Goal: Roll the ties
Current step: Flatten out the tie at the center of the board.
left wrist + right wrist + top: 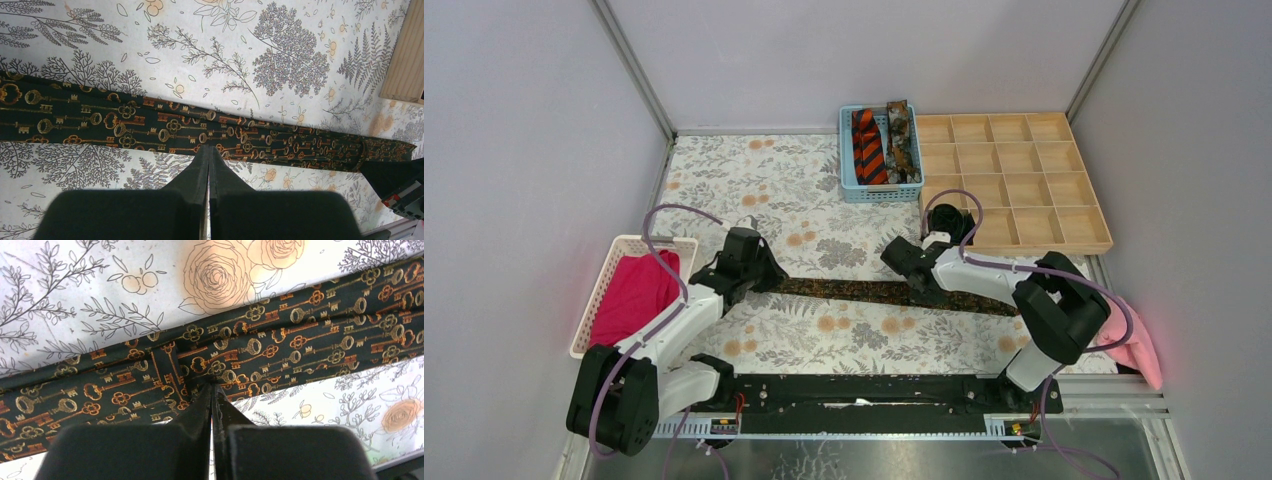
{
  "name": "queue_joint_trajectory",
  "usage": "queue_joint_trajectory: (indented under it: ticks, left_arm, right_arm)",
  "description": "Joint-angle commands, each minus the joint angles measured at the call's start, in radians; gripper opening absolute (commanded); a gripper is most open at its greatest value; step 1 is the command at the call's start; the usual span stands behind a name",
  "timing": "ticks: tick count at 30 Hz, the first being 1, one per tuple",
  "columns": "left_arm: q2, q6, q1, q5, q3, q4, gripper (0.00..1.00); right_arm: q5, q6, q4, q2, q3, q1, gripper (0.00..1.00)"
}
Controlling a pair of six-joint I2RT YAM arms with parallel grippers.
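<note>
A long dark tie with a gold key pattern (874, 292) lies flat across the flowered table cover. It also shows in the left wrist view (150, 125) and the right wrist view (280, 340). My left gripper (767, 281) is shut, its tips (208, 150) at the near edge of the tie close to its left end, with no fabric visibly between them. My right gripper (919, 285) is shut, its tips (212, 386) pinching the tie's near edge beside a fold, about mid-length. An orange-and-black striped tie (867, 145) and a brown mottled tie (901, 140) lie in a blue basket (848, 185).
A wooden compartment tray (1014, 180) sits at the back right; its corner shows in the left wrist view (405, 60). A white basket (610, 262) with magenta cloth (636, 295) stands at the left. A pink cloth (1136, 345) hangs at the table's right edge.
</note>
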Motion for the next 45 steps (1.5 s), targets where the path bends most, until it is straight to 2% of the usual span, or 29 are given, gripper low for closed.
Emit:
queue_joint_trajectory:
  ticks: [1, 6, 10, 15, 22, 29, 37, 41, 45]
  left_arm:
    - [-0.003, 0.021, 0.008, -0.009, -0.002, 0.038, 0.01]
    - [-0.004, 0.021, 0.008, -0.006, -0.004, 0.036, 0.01]
    - [-0.008, 0.021, 0.008, -0.004, -0.007, 0.036, 0.01]
    - [-0.017, 0.019, 0.008, -0.007, -0.016, 0.032, 0.01]
    - [-0.011, 0.018, 0.008, -0.002, -0.012, 0.035, 0.01]
    - [0.009, 0.016, 0.007, 0.002, -0.015, 0.047, 0.01]
    - [0.03, 0.018, 0.008, 0.003, -0.009, 0.055, 0.01]
    - [0.045, 0.018, 0.008, 0.004, -0.01, 0.065, 0.01]
    - [0.065, 0.015, 0.006, 0.01, -0.01, 0.077, 0.0]
  right_arm:
    - [0.052, 0.182, -0.163, 0.102, 0.021, 0.003, 0.0]
    - [0.055, 0.292, -0.337, 0.195, 0.07, -0.003, 0.0]
    - [0.036, 0.347, -0.342, 0.206, 0.037, -0.024, 0.0]
    - [0.031, 0.368, -0.32, 0.156, -0.037, -0.114, 0.0]
    - [0.082, 0.325, -0.316, 0.075, -0.048, -0.227, 0.0]
    - [0.127, 0.242, -0.286, 0.122, 0.01, -0.332, 0.0]
    - [0.178, 0.181, -0.192, 0.176, 0.036, -0.376, 0.0]
    - [0.181, 0.097, -0.118, 0.175, 0.057, -0.38, 0.0]
    - [0.194, 0.062, -0.136, 0.184, 0.133, -0.388, 0.0]
